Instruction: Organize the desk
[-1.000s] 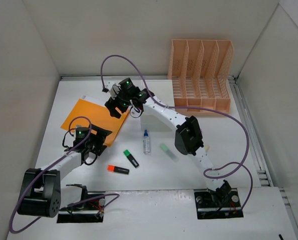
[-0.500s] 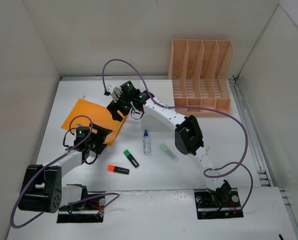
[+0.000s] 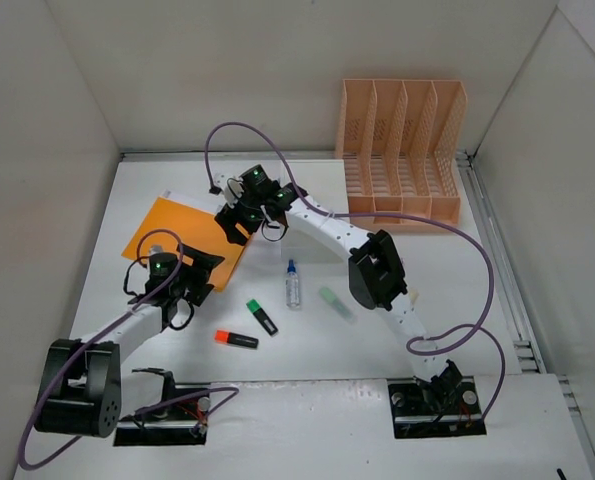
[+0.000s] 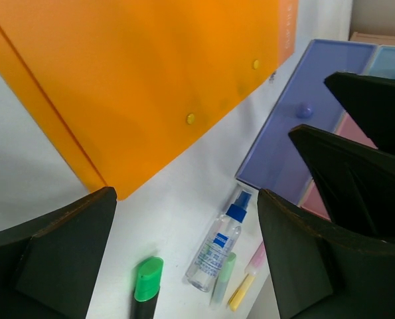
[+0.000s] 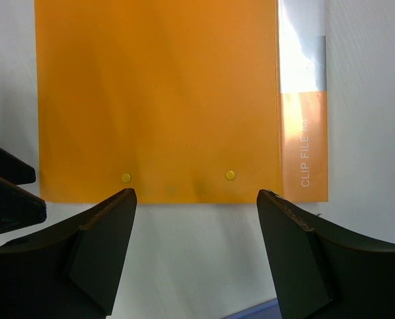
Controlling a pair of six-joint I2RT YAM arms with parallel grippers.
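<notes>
The white desk [image 3: 317,345] holds an orange clip file [image 3: 177,235] at the left. My right gripper [image 3: 237,222] hovers over the file's right edge, open and empty; in the right wrist view the file [image 5: 157,100] lies just beyond the gripper [image 5: 196,256]. My left gripper [image 3: 195,275] is open and empty at the file's near corner. In the left wrist view this gripper [image 4: 184,262] frames a green highlighter [image 4: 146,286] and a clear spray bottle [image 4: 218,246], with the file [image 4: 137,80] above.
A spray bottle [image 3: 293,284], green highlighter [image 3: 262,317], orange-capped highlighter [image 3: 236,340] and pale green marker [image 3: 337,303] lie mid-desk. A low box [image 3: 312,245] sits under the right arm, purple-sided in the left wrist view [image 4: 283,146]. An orange file rack [image 3: 402,150] stands far right.
My right gripper has shifted slightly right and nearer along the file's edge. The left arm has barely moved.
</notes>
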